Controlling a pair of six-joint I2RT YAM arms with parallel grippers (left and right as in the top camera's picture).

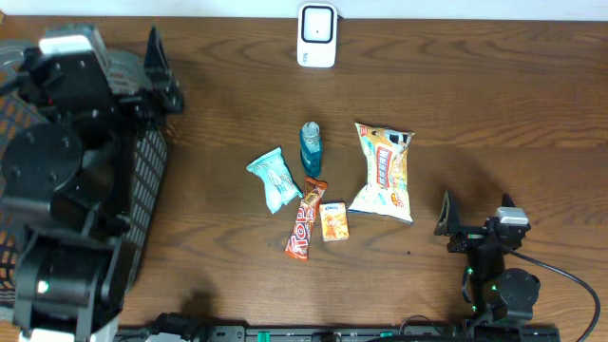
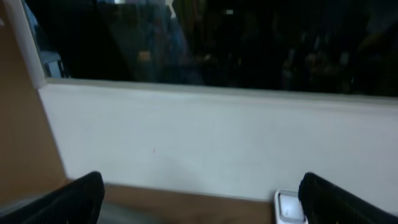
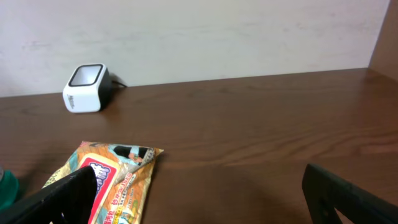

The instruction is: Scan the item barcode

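We are at the very start, with no item picked up yet. Both claws are released, jaws spread wide and holding nothing. Our right claw (image 1: 473,213) hovers low at the near right of the desk (image 1: 503,114), pointing level toward the far wall, past the snack bag (image 1: 384,171), which lies flat a little to its left. Our left claw (image 1: 163,74) is held up at the far left by the basket (image 1: 142,180), well apart from the goods.

The goods sit in a cluster mid-desk: the snack bag, a teal bottle (image 1: 311,147), a teal packet (image 1: 275,179), and a candy bar (image 1: 306,218) with a small orange box (image 1: 332,220) just beside it. The scanner (image 1: 316,35) stands at the far edge.

Next we must choose one item, probably the bag, close on an edge, lift it and turn its barcode to the scanner. No barcode shows from here.
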